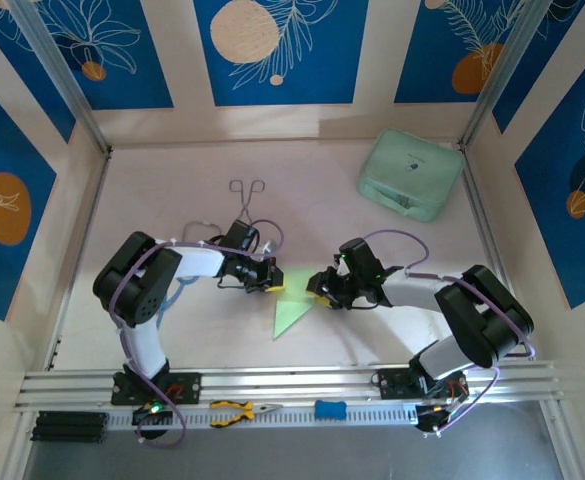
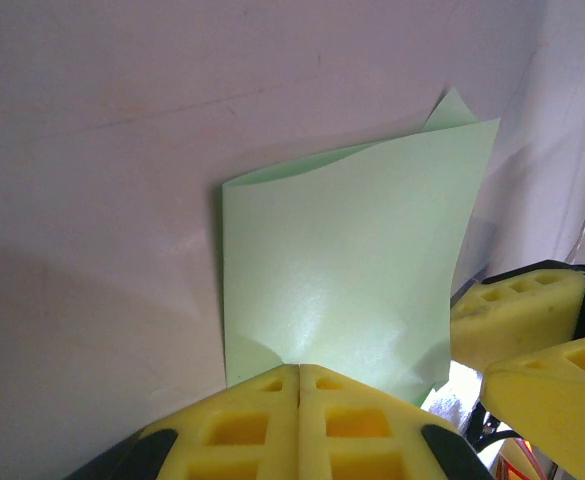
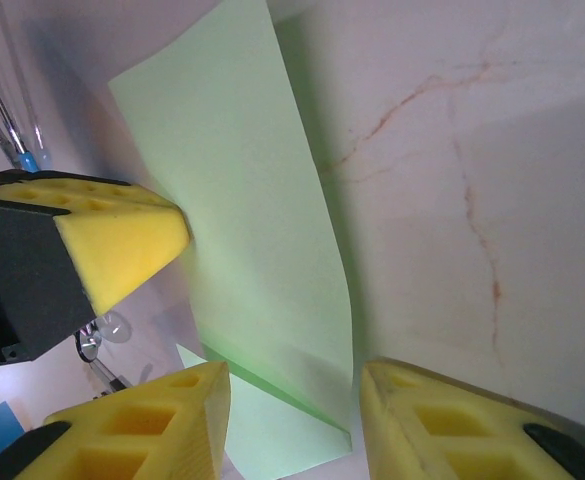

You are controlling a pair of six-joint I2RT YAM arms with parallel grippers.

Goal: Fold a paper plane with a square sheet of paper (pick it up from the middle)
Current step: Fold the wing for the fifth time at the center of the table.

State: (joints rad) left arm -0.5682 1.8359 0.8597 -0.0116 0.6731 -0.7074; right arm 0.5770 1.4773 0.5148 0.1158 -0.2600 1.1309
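Top external: light-green sheet of paper (image 1: pixel 290 314), only partly folded, with a triangular flap, sits between the left gripper (image 1: pixel 268 280) and right gripper (image 1: pixel 318 287), tip pointing at the arm bases.

Left wrist: left fingers pressed together on the sheet's near edge; smooth, slightly glossy, bowed.

Right wrist: right fingers apart, sheet's corner between them, long axis running away.

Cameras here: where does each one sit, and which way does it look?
Top: above and behind, looking down at the table; left arm, right arm, left gripper and right gripper show.
Left wrist: on the left arm, looking along its shut gripper at the green paper.
Right wrist: on the right arm, looking past its open gripper down at the table.
Shared: both wrist views see the green paper and the other arm's gripper.
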